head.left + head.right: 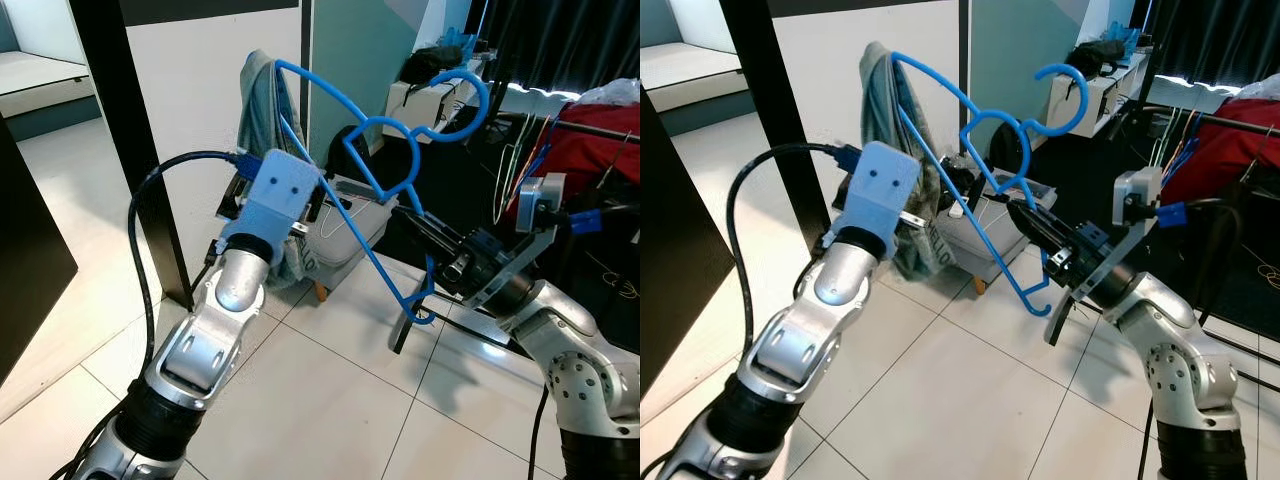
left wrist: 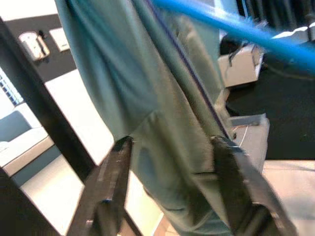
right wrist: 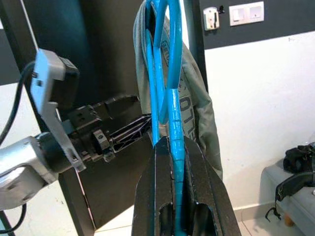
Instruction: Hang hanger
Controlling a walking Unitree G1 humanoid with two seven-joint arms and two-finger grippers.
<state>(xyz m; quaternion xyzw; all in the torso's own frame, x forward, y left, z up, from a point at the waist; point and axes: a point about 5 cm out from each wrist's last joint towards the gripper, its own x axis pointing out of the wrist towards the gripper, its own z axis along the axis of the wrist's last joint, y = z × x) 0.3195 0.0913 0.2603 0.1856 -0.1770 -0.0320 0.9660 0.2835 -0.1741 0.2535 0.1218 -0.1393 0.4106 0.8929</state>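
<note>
A blue plastic hanger (image 1: 378,121) is held up in the air in front of me, its hook pointing right toward the rack. A grey-green garment (image 1: 262,95) hangs from the hanger's left end. My right gripper (image 1: 1025,218) reaches in from the right and is shut on the hanger's shoulder arm. My left gripper (image 2: 170,147) is raised at the garment, open, one finger (image 2: 113,187) on each side of the cloth (image 2: 147,88). In the eye views its fingers are mostly hidden behind the blue wrist housing (image 1: 280,190).
A black pillar (image 1: 130,130) stands on the left before a white wall. A grey box (image 1: 345,235) sits on the tiled floor behind the hanger. A clothes rack with red clothing (image 1: 590,150) is at the right, and a white shelf (image 1: 430,100) is behind it.
</note>
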